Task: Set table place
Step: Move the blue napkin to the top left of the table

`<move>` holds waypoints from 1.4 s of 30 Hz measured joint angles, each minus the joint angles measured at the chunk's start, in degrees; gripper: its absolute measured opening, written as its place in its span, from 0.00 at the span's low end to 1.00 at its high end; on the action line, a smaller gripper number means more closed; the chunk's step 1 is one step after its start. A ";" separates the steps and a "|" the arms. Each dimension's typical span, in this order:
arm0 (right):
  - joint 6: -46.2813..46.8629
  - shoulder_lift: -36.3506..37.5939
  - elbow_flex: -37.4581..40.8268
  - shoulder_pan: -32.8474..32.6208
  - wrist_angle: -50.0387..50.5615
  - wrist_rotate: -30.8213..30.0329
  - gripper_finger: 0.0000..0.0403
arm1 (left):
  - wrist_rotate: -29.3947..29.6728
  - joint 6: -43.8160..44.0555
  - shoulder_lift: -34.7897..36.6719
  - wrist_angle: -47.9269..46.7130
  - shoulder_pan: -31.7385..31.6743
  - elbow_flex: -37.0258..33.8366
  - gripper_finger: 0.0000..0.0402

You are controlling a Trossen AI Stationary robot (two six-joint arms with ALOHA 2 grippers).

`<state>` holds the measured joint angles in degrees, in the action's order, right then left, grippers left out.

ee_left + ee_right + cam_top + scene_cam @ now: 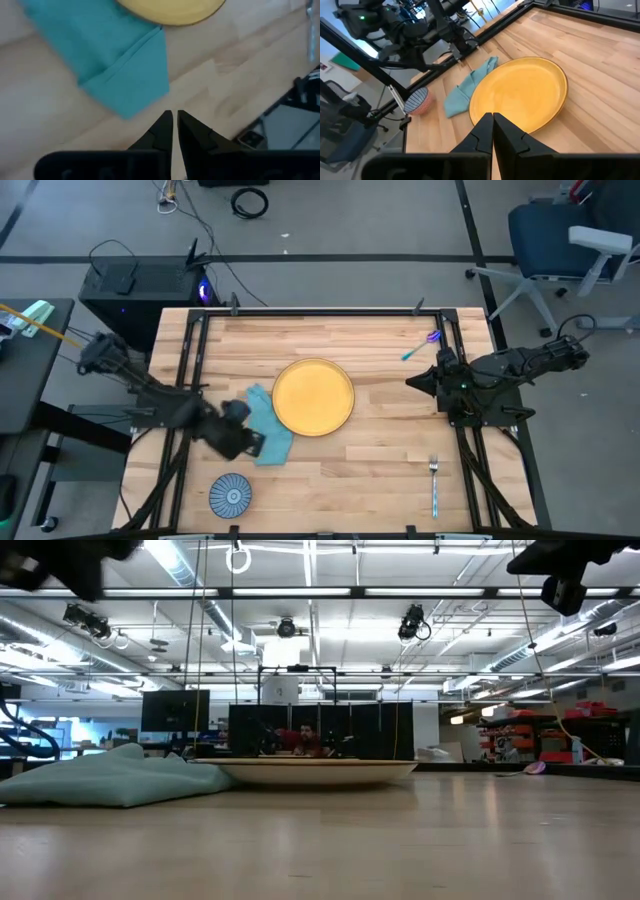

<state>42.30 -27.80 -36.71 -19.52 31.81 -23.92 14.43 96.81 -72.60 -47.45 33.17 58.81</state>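
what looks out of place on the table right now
The teal napkin lies rumpled and skewed, one edge tucked under the yellow plate. The fork sits far off near the right rail, and the spoon lies at the back right corner. The bowl stands alone at the front left.

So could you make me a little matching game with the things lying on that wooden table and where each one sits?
Things:
1. yellow plate
2. teal napkin
3. patterned bowl
4. fork

Places:
A. near the front edge, on the left arm's side
B. middle of the table
C. near the front edge, on the right arm's side
D. against the plate's edge, on the left arm's side

Pairs: 1-B, 2-D, 3-A, 4-C
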 joint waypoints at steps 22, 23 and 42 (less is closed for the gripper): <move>-0.16 0.01 0.00 -0.01 2.54 0.44 0.04 | -28.69 -23.99 -27.09 13.78 -16.94 0.00 0.10; -0.25 0.01 0.00 -0.01 2.54 0.44 0.04 | -28.73 -23.99 -27.89 13.50 -16.94 0.00 0.10; -0.43 0.01 0.00 0.00 2.52 1.60 0.04 | -22.27 -26.60 -30.84 -4.79 -26.14 0.03 0.09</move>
<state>41.87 -27.79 -36.71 -19.52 34.33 -22.33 -7.85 70.20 -103.45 -52.24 7.03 58.84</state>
